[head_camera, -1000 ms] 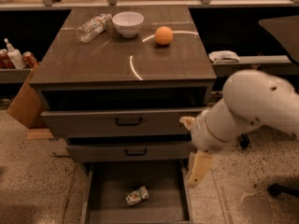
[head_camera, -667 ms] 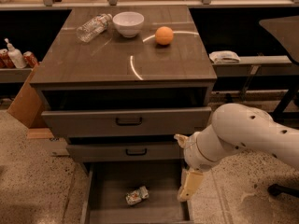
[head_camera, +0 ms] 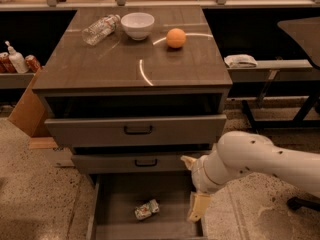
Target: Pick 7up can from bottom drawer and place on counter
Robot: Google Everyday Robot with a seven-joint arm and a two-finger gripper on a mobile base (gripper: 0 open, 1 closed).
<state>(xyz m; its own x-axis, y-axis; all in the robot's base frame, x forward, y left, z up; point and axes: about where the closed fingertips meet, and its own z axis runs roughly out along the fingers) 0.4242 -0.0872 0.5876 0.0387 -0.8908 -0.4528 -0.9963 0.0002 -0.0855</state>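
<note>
The 7up can (head_camera: 147, 209), dented and whitish with green marks, lies on its side on the dark floor of the open bottom drawer (head_camera: 117, 194), near the front middle. My gripper (head_camera: 198, 207) hangs at the end of the white arm (head_camera: 250, 159), low over the drawer's right front corner. It is to the right of the can and apart from it, with nothing in it that I can see. The counter (head_camera: 115, 64) is the glossy wood-grain cabinet top above.
On the counter stand a clear plastic bottle (head_camera: 101, 29), a white bowl (head_camera: 138, 25) and an orange (head_camera: 176, 37). The two upper drawers (head_camera: 137, 130) are pulled out slightly. Red cans (head_camera: 33, 62) sit on the left shelf, a cloth (head_camera: 240, 60) on the right shelf, a cardboard box (head_camera: 27, 109) on the floor at left.
The arm has moved down and to the left, bringing the gripper lower over the bottom drawer's right side. The can has not moved.
</note>
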